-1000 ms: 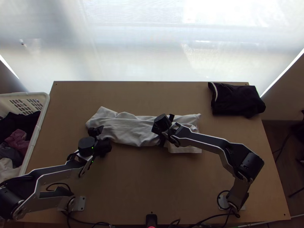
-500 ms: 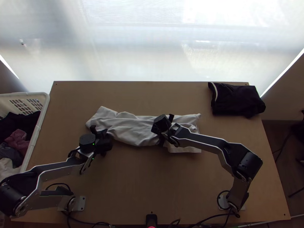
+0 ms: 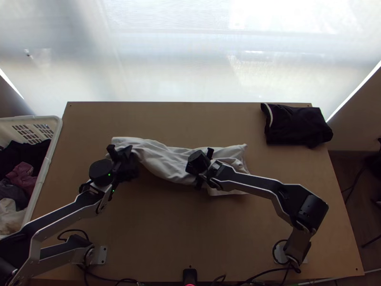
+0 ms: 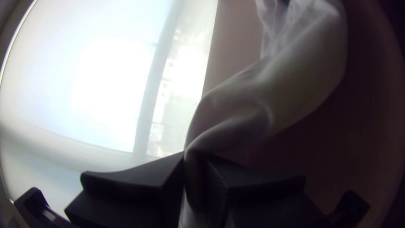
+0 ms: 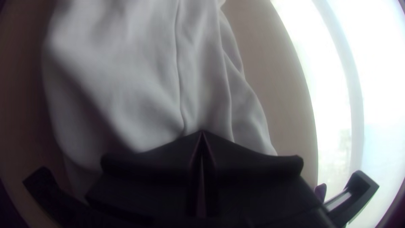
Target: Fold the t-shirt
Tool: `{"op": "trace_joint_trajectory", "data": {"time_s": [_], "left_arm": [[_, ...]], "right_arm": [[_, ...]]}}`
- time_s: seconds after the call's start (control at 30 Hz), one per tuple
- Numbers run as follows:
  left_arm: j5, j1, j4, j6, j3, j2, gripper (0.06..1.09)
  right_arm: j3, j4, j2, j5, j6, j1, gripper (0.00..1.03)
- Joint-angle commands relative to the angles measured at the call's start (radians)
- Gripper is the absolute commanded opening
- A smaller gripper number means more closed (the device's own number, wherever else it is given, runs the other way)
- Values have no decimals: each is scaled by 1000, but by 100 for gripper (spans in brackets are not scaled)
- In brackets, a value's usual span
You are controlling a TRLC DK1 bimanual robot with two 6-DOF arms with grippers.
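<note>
L. gripper (image 3: 125, 156), farther from table's (image 3: 190, 229) near edge vs. prev. frame, pinches lt.-grey t-shirt's (image 3: 162, 162) L. part, now raised; R. gripper (image 3: 204, 168), shifted slightly L., pinches shirt R. of ctr. Shirt: long, creased strip, approx. mid-table.

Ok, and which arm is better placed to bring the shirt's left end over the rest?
Left, I think: the left gripper pinches the shirt near that end and seems to raise it. The right gripper is nearer the other end, so it could steady the cloth.
</note>
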Motion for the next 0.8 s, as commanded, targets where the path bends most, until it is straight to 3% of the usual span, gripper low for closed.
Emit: {"op": "trace_joint_trajectory", "data": {"time_s": [0.0,0.4,0.77], "left_arm": [[7,-95,-22,79,62,-29,29],[-1,-391,-106,233,91,-104,29],[41,-402,-110,267,152,-26,29]], "right_arm": [[-11,-9,-11,-9,18,30,3],[31,-8,-2,-7,33,-38,3],[29,-74,-364,-9,93,-134,3]]}}
